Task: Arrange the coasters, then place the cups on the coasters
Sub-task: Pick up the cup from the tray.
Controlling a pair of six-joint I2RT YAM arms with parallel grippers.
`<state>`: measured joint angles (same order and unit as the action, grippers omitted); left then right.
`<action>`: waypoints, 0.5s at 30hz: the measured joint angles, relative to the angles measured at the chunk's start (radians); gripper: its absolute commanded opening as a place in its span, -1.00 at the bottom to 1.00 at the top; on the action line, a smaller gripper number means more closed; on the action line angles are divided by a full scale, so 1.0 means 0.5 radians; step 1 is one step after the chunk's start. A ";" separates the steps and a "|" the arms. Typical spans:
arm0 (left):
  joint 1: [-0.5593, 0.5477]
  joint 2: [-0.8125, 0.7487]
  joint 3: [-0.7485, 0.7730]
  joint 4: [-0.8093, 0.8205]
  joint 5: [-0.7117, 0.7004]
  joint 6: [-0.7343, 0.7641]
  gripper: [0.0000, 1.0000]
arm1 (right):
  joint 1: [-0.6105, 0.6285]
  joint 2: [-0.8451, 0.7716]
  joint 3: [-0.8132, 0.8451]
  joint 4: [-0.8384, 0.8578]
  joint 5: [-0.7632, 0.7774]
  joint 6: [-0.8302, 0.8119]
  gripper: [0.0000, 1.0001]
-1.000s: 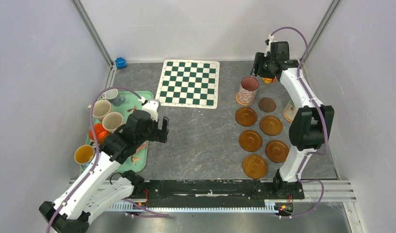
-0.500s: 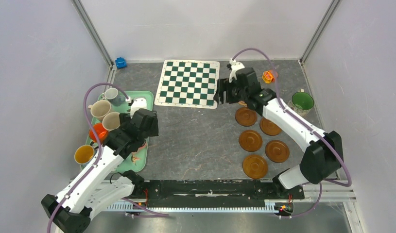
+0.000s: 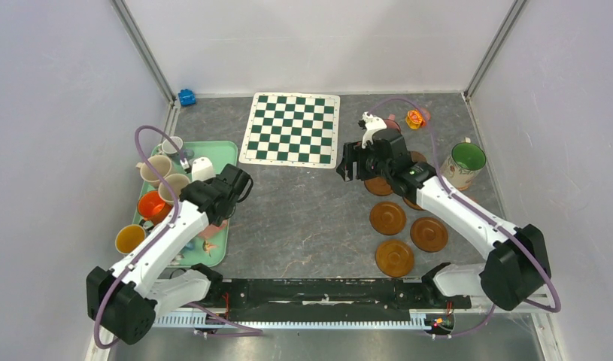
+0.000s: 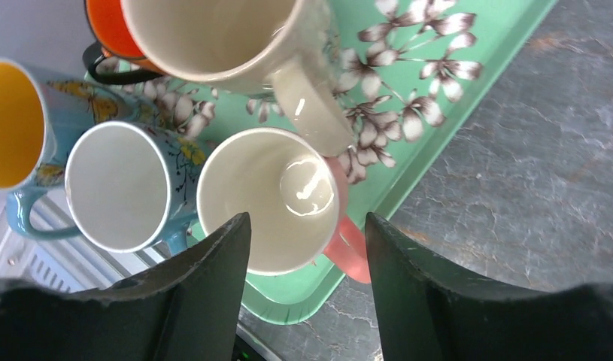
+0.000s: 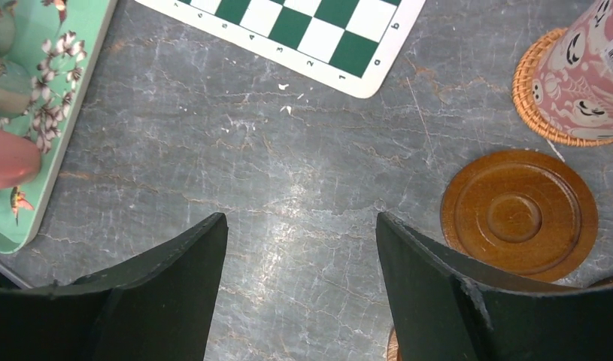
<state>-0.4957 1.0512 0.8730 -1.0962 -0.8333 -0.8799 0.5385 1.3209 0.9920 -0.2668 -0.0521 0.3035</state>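
Though pink-handled, a cream-lined cup (image 4: 265, 199)

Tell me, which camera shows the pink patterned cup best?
The right wrist view: the pink patterned cup stands large in its upper right corner on a woven coaster, though the frame cuts it off. From above, the right arm hides all but a pink sliver. The left wrist view misses it.

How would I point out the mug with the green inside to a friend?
Find the chequered mat at the back, then look right, past the brown wooden coasters, towards the side wall. The mug stands there by itself, the only one lined in green.
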 measured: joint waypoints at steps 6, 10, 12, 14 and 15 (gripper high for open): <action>0.137 0.048 -0.030 -0.030 0.050 -0.193 0.05 | 0.000 -0.079 -0.003 0.022 0.013 -0.018 0.52; 0.169 0.062 -0.079 0.008 0.107 -0.224 0.03 | 0.000 -0.097 -0.002 0.020 0.018 -0.034 0.52; 0.179 0.063 -0.111 0.033 0.140 -0.235 0.01 | 0.000 -0.097 -0.002 0.018 0.017 -0.039 0.52; 0.190 0.063 -0.143 0.064 0.172 -0.237 -0.01 | 0.000 -0.097 -0.002 0.013 0.017 -0.041 0.52; 0.192 0.060 -0.162 0.082 0.185 -0.237 -0.01 | 0.000 -0.097 -0.002 0.011 0.017 -0.044 0.52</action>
<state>-0.3996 1.0813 0.7921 -1.0550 -0.7406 -0.9981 0.5385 1.2724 0.9909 -0.2615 -0.0437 0.2813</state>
